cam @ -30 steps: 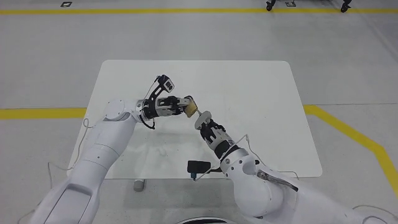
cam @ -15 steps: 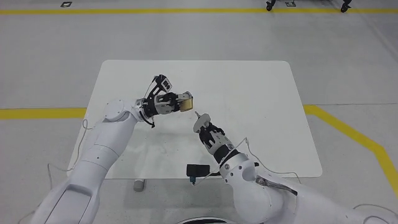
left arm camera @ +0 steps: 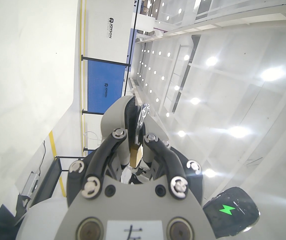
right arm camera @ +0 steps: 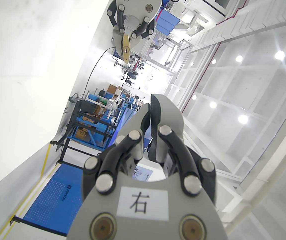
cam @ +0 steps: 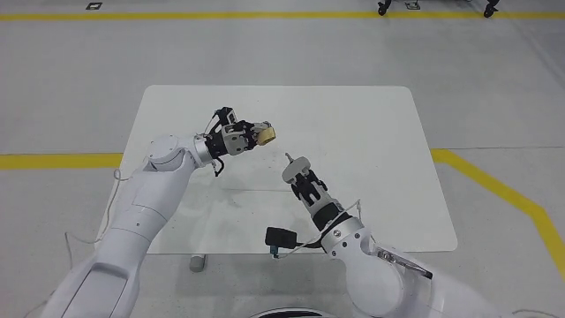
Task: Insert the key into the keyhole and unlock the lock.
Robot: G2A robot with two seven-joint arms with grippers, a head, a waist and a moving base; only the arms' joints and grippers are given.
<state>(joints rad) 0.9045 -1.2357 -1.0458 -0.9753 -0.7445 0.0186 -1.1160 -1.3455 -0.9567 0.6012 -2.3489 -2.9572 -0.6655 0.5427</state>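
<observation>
My left gripper (cam: 257, 134) hangs above the left middle of the white table (cam: 371, 115), shut on a brass padlock (cam: 265, 132). In the left wrist view the brass body (left arm camera: 134, 154) sits between the fingers and its silver shackle (left arm camera: 142, 116) sticks out past them. My right gripper (cam: 294, 164) hovers a short way to the right and nearer the front, shut on a small key (cam: 289, 155) that points toward the lock. The right wrist view looks past its shut fingers (right arm camera: 155, 116) at the padlock (right arm camera: 126, 47), whose keyhole end faces this gripper across a gap.
A small black device (cam: 281, 237) on my right arm hangs over the table's front edge. The right half and the back of the table are bare white surface. Yellow floor lines run beside and behind the table.
The grippers were nearly touching a second ago and have drawn apart. The left one carried the padlock back and left, and the right one rose slightly with the key.
</observation>
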